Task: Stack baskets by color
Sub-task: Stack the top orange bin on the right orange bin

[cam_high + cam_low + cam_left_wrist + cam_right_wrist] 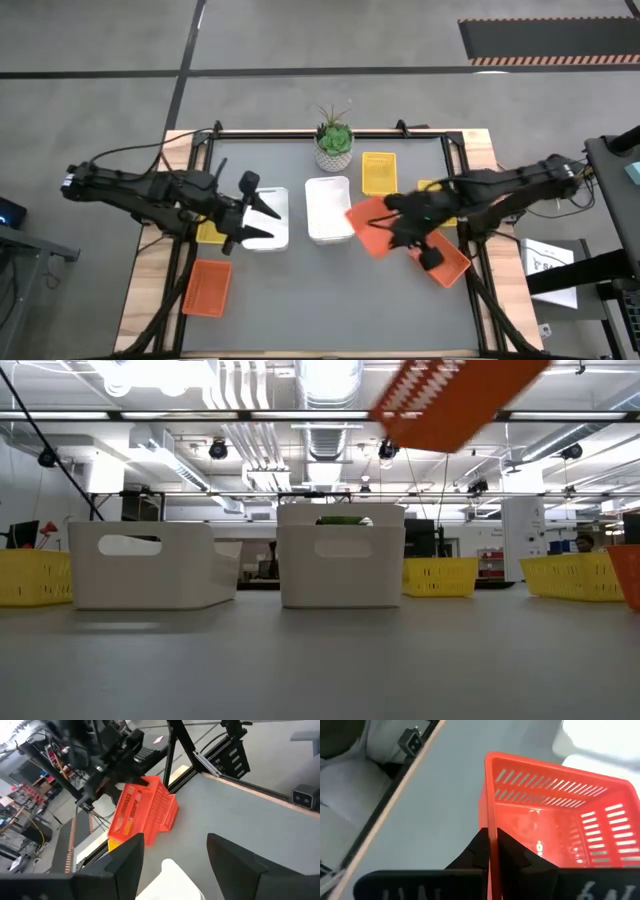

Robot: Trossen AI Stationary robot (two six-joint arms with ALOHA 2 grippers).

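Note:
My right gripper (398, 222) is shut on an orange basket (370, 228) and holds it in the air right of the table's middle; the low view shows this basket (460, 400) high up and tilted. A second orange basket (447, 264) lies below it on the table, and a third (207, 287) sits at the near left. Two white baskets (272, 218) (327, 208) stand side by side mid-table. My left gripper (255, 215) hovers open over the left white basket, its fingers apart with nothing between them. Yellow baskets (378, 172) (210, 233) rest on the table. My right gripper pinches one slotted side wall of the orange basket at its rim (488, 815), one finger inside the basket and one outside. The fingers come slanting down from the table's right side. The basket is lifted clear of the table and hangs tilted.
A small potted plant (334, 142) stands at the far middle edge. Another yellow basket (432, 192) lies partly under my right arm. Black frame rails (330, 133) run along the table's far edge and both sides. The near middle of the grey mat (330, 300) is bare.

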